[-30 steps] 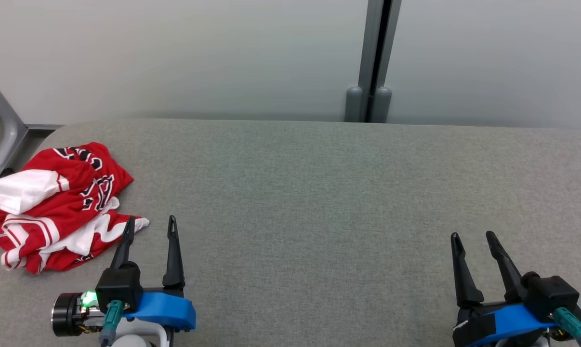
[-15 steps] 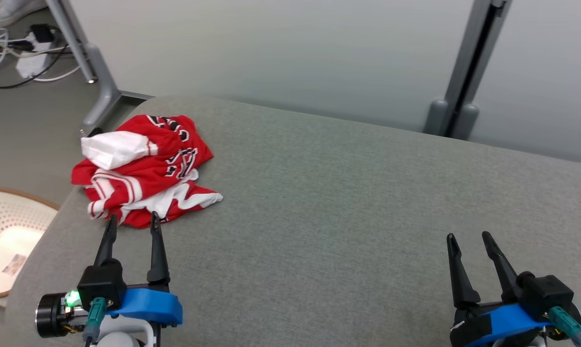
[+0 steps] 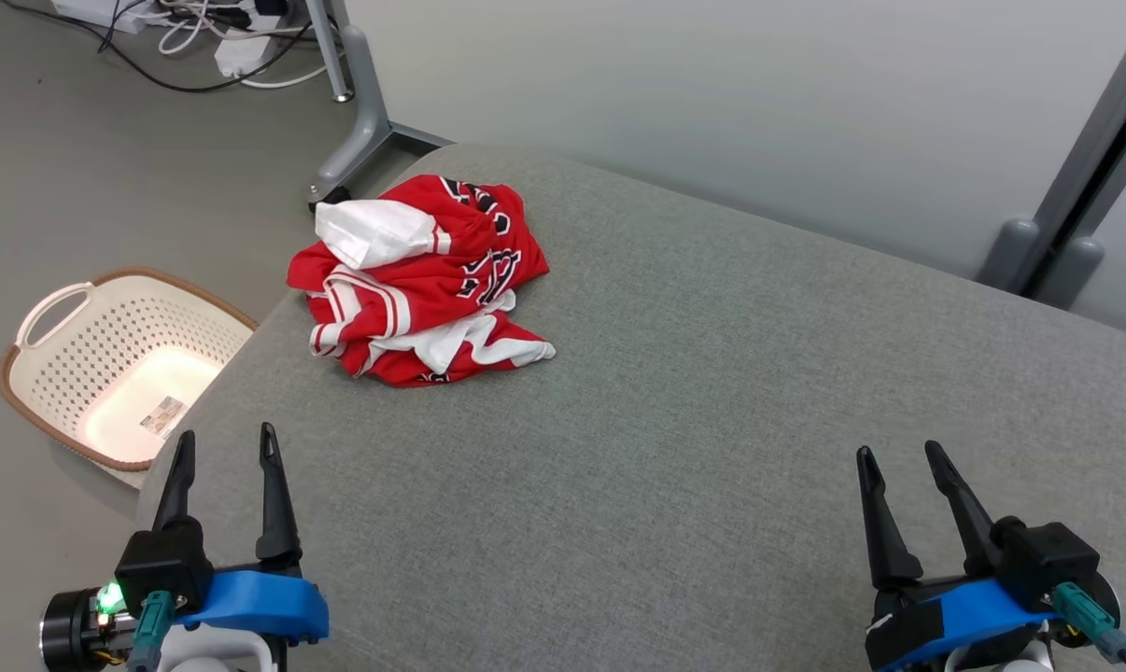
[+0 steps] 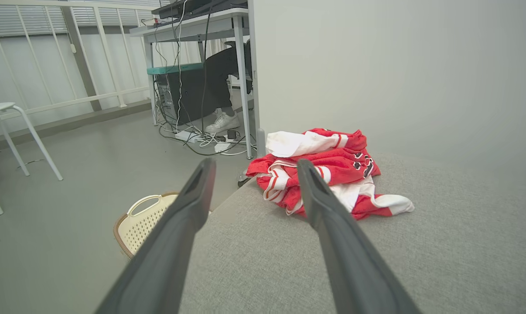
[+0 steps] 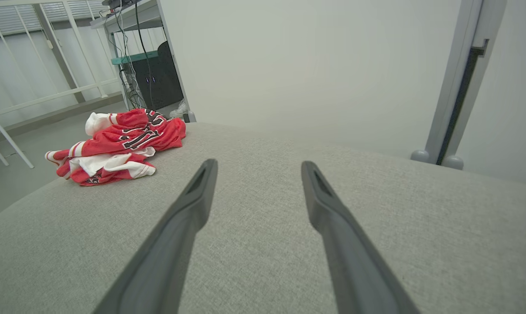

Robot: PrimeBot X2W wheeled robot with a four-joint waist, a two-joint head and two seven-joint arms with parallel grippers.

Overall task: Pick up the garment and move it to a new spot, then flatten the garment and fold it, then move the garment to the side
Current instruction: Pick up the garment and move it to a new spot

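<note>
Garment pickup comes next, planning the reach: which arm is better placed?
Probably left: the open left gripper is much nearer the garment; the right gripper sits far across the table.

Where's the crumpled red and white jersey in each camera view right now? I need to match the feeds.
Head view: the crumpled red and white jersey sits upper left of centre.
Left wrist view: just right of centre, at mid-height.
Right wrist view: left side, just above mid-height.
Shared landmark: the rounded corner of the grey fabric tabletop that the jersey lies on.
</note>
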